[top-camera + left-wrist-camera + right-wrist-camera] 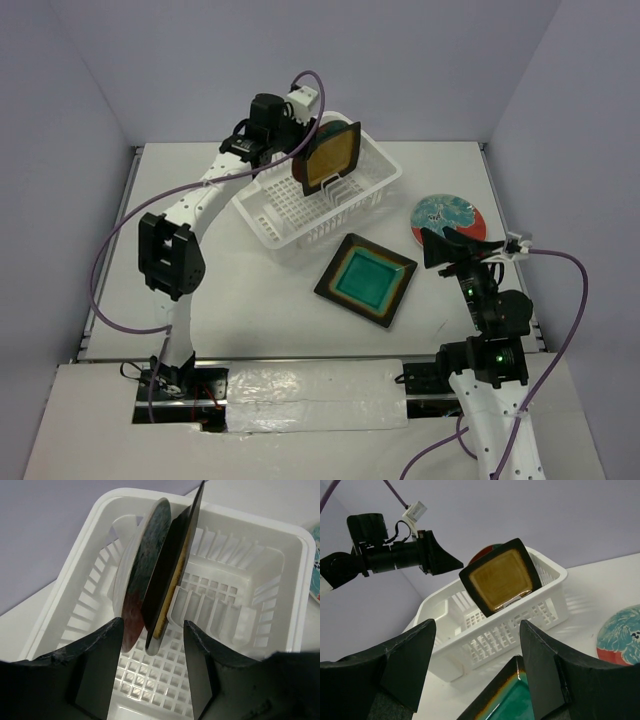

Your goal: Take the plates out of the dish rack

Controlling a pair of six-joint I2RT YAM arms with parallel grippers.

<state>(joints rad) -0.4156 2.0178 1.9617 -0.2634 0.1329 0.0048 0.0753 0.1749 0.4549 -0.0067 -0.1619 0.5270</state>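
Note:
The white dish rack (270, 215) sits at the table's back centre. In it stand an amber-centred square plate (332, 158) and, behind it, a round red-rimmed plate (150, 550). My left gripper (152, 667) is open just above the rack's back side, its jaws by the upper left edges of the two plates, touching neither. A teal square plate (366, 280) lies flat in front of the rack. A round red-rimmed plate (448, 218) lies flat at the right. My right gripper (477, 665) is open and empty, raised beside the teal plate (515, 705), facing the rack (470, 645).
Purple walls close in the back and sides. The table's right edge (495, 190) runs close beside the round plate. My left arm (170, 250) arches over the left half of the table. Silver tape (300, 400) covers the front edge between the arm bases.

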